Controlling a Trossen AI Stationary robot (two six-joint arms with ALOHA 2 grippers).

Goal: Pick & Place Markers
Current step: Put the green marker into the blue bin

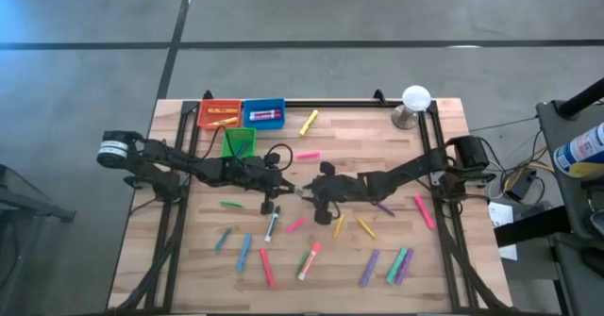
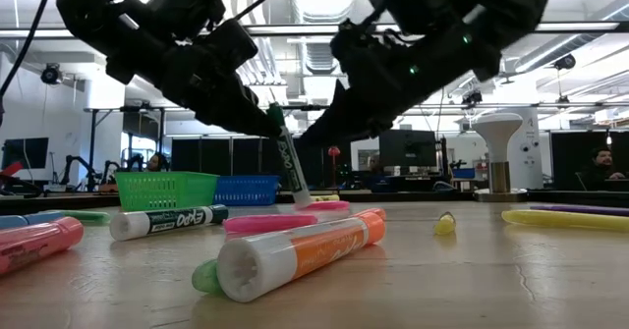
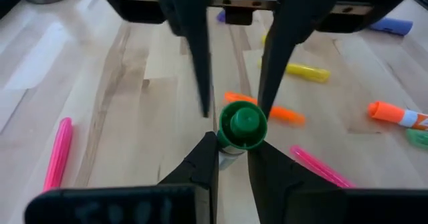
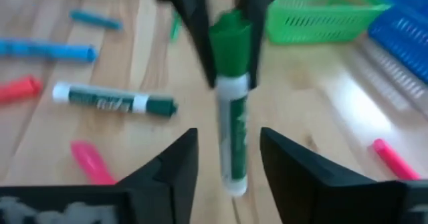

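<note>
Reader: Marker at centre, described how?

Legend: White barrel, green cap, dark printing along the barrel. Green-capped marker [image 2: 290, 162] hanging near upright, cap end uppermost, clear of the table [image 2: 511, 280], above its middle.

Reader: Held by which arm?

Legend: Left gripper [image 3: 232, 144], fingers closed narrowly on the green cap. Right gripper [image 4: 229, 134] facing it, fingers [image 4: 180, 160] spread apart on either side of the white barrel, a gap showing on both sides.

Reader: Legible writing?

Legend: "EXPO" on a second white-barrelled marker with dark green cap [image 2: 162, 221], lying flat on the table near the held one. Printing on the held barrel too small to read with certainty.

Reader: Remaining markers?

Legend: Scattered flat over the table: orange highlighter [image 2: 305, 255] nearest the low camera, pink one [image 2: 285, 222] behind it, others in blue, yellow, red, purple. Green bin [image 2: 165, 190] and blue bin [image 2: 246, 189] side by side at the far edge.
</note>
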